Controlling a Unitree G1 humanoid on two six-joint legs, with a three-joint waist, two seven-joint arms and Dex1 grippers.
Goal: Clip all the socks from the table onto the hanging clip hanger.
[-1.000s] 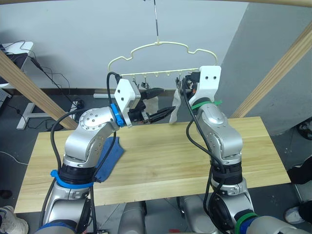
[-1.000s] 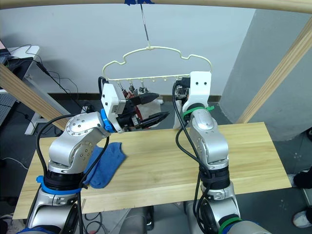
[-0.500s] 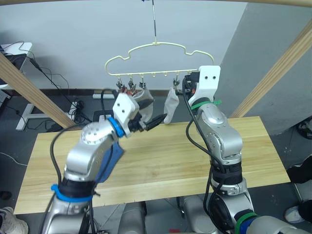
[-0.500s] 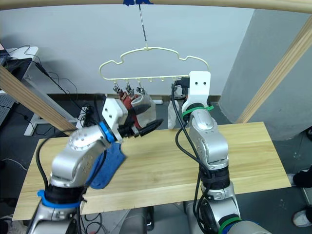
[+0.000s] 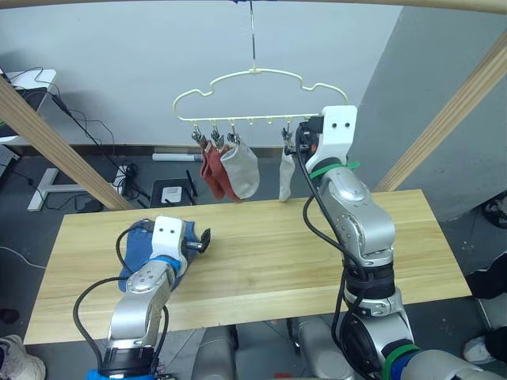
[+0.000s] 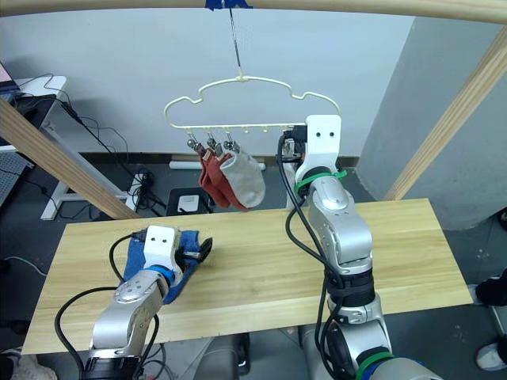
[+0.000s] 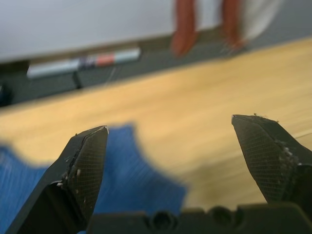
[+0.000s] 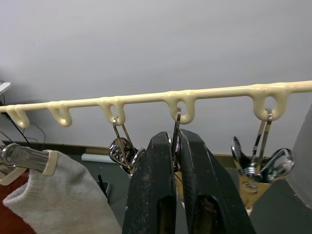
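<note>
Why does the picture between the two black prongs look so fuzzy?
In the left wrist view the claw fingertips are crisp, while the blue sock and table behind are out of focus; the right wrist view shows the clip hanger sharply.

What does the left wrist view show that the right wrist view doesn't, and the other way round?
The left wrist view has the open left gripper over a blue sock on the table. The right wrist view has the right gripper pinched on a metal clip under the clip hanger. Both catch a hanging rust red sock and a grey sock.
</note>
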